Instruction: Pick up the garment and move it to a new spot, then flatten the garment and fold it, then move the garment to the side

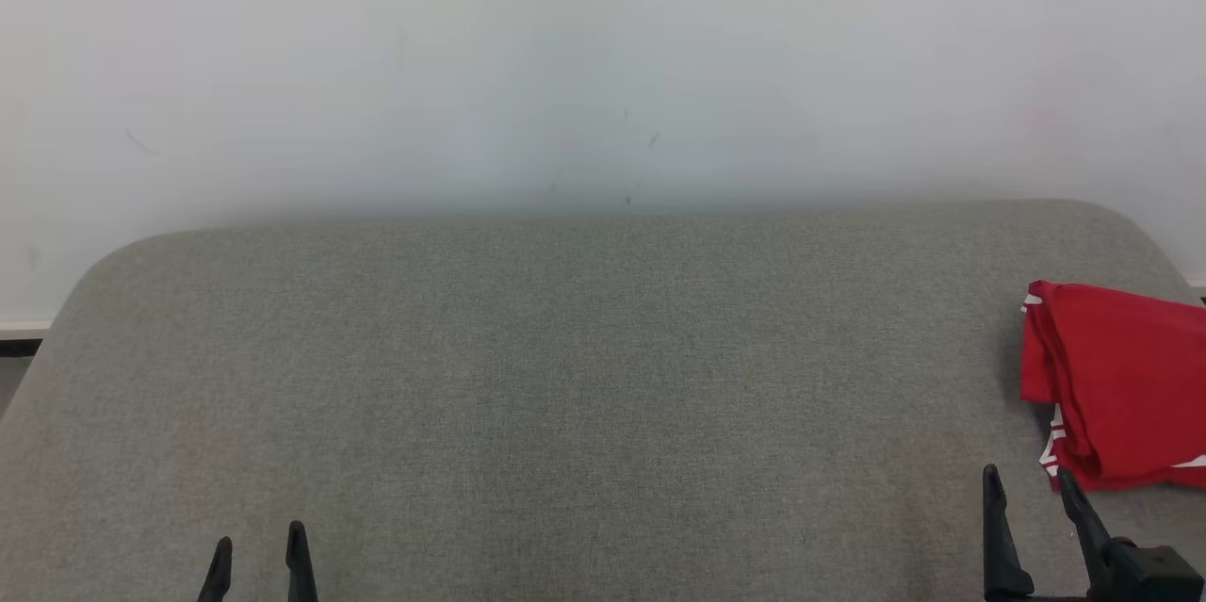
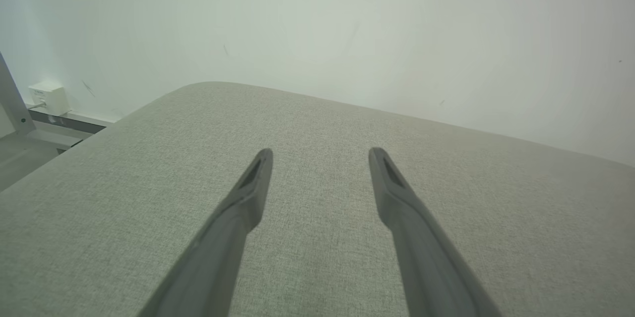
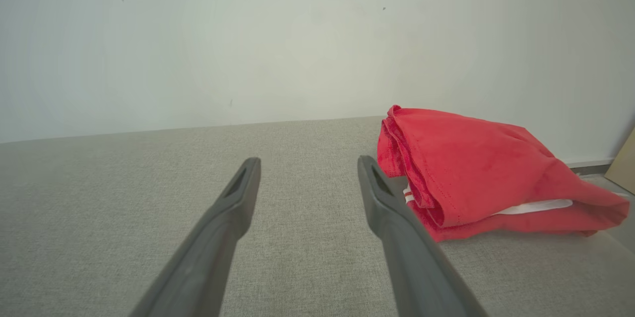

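While the left gripper (image 1: 260,534) and right gripper (image 1: 1027,473) are held empty, fingers spread, the folded red garment (image 1: 1121,385) is found at the right edge of the grey upholstered surface (image 1: 565,376), just forward-right of the nearer right gripper.

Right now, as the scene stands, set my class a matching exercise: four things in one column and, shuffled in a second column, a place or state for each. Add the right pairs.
Column A
1. garment
2. left claw
3. right claw
4. wall

Column B
a. open, right beside the garment
b. pale with small dark specks, behind the grey padded surface
c. red with white stripes, bunched at the surface's right edge
d. open, over bare padding on the left side

Pairs: 1-c, 2-d, 3-a, 4-b
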### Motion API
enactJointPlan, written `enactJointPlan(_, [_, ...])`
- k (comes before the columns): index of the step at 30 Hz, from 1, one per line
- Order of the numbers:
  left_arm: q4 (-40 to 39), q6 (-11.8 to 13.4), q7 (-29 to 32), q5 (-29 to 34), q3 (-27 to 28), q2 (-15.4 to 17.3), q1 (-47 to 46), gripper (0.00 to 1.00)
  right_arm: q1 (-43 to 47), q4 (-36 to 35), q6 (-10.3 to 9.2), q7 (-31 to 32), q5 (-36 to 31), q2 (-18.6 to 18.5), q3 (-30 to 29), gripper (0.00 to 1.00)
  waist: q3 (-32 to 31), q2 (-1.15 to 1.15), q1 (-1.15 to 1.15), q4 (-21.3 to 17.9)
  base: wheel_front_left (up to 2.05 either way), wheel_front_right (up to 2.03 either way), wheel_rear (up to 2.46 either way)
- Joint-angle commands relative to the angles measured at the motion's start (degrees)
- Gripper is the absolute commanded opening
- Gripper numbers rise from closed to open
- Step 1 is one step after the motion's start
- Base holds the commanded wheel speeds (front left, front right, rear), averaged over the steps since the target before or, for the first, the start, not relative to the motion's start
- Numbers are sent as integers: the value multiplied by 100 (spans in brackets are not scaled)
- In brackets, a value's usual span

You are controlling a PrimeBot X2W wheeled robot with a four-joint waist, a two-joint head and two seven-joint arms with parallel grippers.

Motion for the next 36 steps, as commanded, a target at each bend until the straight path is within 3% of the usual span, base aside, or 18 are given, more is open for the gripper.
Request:
enactJointPlan(1, [39, -6, -13, 10, -13, -3, -56, 100, 3, 41, -17, -42, -70, 16, 0, 100, -12, 1, 0, 1, 0, 0, 0])
enactJointPlan(36, [116, 22, -13, 25, -147, -3, -115, 100, -89, 256, -17, -46, -275, 175, 153, 100, 71, 1, 0, -106, 0, 0, 0])
